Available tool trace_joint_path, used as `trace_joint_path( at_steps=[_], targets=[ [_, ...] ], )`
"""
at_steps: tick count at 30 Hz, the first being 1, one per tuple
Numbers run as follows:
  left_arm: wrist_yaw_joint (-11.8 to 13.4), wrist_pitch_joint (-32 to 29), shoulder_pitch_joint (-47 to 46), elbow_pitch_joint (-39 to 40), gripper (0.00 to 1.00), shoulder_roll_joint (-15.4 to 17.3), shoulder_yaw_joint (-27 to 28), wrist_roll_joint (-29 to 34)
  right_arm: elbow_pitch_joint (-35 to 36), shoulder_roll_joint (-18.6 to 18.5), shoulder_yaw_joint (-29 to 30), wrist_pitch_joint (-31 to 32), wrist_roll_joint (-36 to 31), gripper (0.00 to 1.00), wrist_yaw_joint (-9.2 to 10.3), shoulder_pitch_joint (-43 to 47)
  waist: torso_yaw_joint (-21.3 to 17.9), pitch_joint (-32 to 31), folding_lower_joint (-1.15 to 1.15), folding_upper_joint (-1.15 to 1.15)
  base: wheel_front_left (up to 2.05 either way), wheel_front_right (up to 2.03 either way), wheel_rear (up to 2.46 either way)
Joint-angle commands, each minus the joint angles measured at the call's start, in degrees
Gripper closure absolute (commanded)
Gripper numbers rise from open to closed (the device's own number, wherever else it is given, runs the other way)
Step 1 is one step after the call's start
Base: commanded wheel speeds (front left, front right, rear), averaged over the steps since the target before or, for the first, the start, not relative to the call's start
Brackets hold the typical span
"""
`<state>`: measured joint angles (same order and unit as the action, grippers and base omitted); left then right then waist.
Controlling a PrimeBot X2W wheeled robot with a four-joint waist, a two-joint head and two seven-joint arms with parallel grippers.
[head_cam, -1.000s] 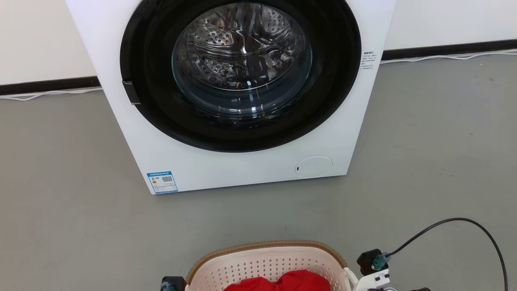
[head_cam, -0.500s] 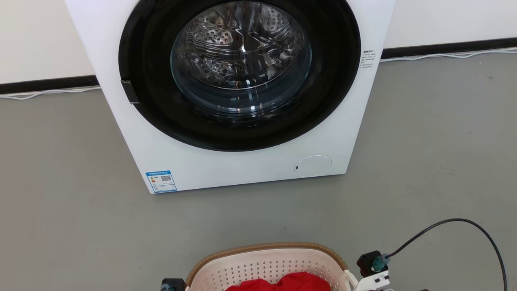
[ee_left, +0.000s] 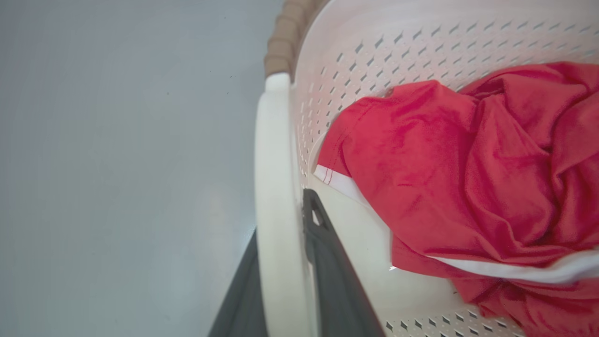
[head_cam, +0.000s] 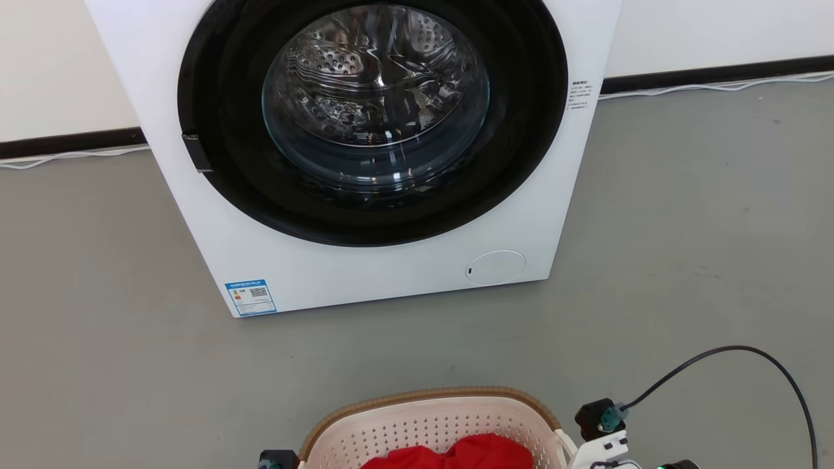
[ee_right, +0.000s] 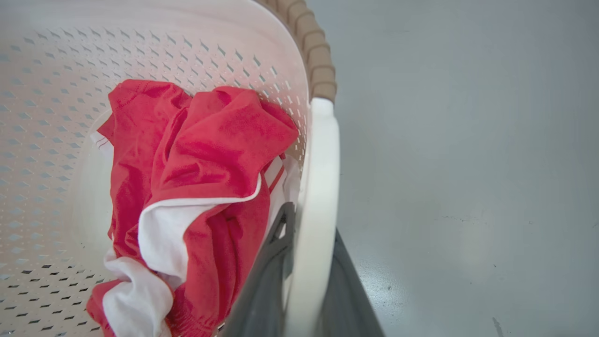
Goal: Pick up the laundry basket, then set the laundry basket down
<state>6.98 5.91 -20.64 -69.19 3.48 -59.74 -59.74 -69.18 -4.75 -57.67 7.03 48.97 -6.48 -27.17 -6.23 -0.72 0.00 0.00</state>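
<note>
Basket (head_cam: 404,431) is held between the two claws, low in the head view, with the washer (head_cam: 365,280) well ahead of both across the grey floor (head_cam: 684,228). The left claw (ee_left: 283,220) pinches the left handle (ee_left: 276,178): one dark finger is inside the basket wall, the other outside, and the white bar is clamped between them. The right claw (ee_right: 312,224) pinches the right handle (ee_right: 322,178) the same way, its outer finger on the floor side. The brown rim (ee_right: 320,61) begins just past each claw's fingertips. A red cloth (ee_left: 444,164) with white trim lies in the basket, just inward of each inner finger. I cannot tell whether the basket's base touches the floor. A black cable (head_cam: 717,352) loops outward of the right claw.
</note>
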Motion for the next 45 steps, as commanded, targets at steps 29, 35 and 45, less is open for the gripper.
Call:
trace_joint_path(
  at_steps=[29,35,45],
  targets=[
    [-0.55,2.19,-3.96,-0.20,1.00,-0.60,-3.95,-3.85,0.45,1.87,-3.61,-1.16,2.30,1.00,-1.01,-2.04,-0.70,-0.19,0.00,0.00,0.00,0.00,0.00],
    [-0.46,2.36,-4.10,-0.29,1.00,-0.60,-4.66,-4.64,0.20,1.87,-3.99,-1.33,2.68,1.00,-1.01,-2.27,-0.63,-0.19,0.00,0.00,0.00,0.00,0.00],
    [-0.32,2.69,-4.43,-0.06,1.00,-0.60,-5.65,-6.09,-0.41,1.87,-4.53,-1.79,3.13,1.00,-1.01,-2.59,-0.54,0.27,0.00,0.00,0.00,0.00,0.00]
  ],
)
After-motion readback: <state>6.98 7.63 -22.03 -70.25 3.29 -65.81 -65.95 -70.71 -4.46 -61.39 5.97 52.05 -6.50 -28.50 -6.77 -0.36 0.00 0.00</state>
